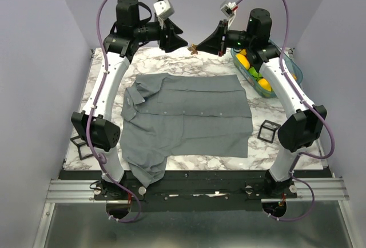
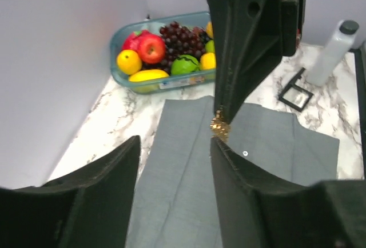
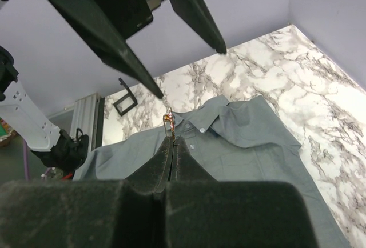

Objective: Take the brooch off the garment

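Note:
The garment (image 1: 189, 116) is a grey button-up shirt lying flat on the marble table, collar to the left. The brooch (image 1: 193, 48) looks small and golden here. It hangs in the air above the table's far edge, off the shirt. My right gripper (image 1: 198, 47) is shut on it; in the right wrist view the brooch (image 3: 168, 123) sticks up from the closed fingertips (image 3: 173, 140). My left gripper (image 1: 184, 42) is open, right next to the brooch. In the left wrist view the brooch (image 2: 219, 125) sits beside the right finger (image 2: 240, 174).
A clear bin of fruit (image 1: 284, 60) stands at the back right. Black wire-frame cubes sit at the right (image 1: 267, 130) and left (image 1: 80, 147) table edges. A white part of my right arm shows near the right cube in the left wrist view.

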### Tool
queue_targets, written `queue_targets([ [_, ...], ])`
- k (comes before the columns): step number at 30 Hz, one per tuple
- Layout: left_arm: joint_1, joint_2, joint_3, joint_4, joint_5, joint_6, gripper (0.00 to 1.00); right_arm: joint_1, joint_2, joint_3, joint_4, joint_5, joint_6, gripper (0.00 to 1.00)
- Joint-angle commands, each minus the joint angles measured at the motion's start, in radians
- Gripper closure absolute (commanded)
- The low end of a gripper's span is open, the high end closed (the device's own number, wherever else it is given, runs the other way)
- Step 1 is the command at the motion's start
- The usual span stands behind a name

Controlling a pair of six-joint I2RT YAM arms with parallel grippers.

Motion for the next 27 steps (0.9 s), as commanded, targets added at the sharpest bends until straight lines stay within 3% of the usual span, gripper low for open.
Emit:
queue_targets([
  [1, 0.021, -0.074, -0.083, 0.276, 0.047, -0.361, 0.26, 0.003, 0.009, 0.012, 0.013, -0.035, 0.009, 1.0],
  [3, 0.015, -0.082, -0.134, 0.489, 0.095, -0.57, 0.24, 0.003, 0.019, 0.018, 0.012, -0.035, 0.011, 0.99],
  [5, 0.014, -0.076, -0.143, 0.503, 0.098, -0.591, 0.24, 0.005, 0.02, 0.026, 0.012, -0.034, 0.009, 0.99],
  [11, 0.012, -0.061, -0.145, 0.241, 0.09, -0.315, 0.27, 0.003, 0.013, 0.023, 0.015, -0.04, 0.004, 0.99],
  [15, 0.012, -0.058, -0.162, 0.2, 0.069, -0.293, 0.39, 0.003, 0.005, 0.012, 0.015, -0.038, 0.003, 0.99],
  [27, 0.004, -0.03, -0.159, 0.141, 0.095, -0.258, 0.51, 0.003, 0.012, 0.023, 0.02, -0.037, 0.014, 0.99],
])
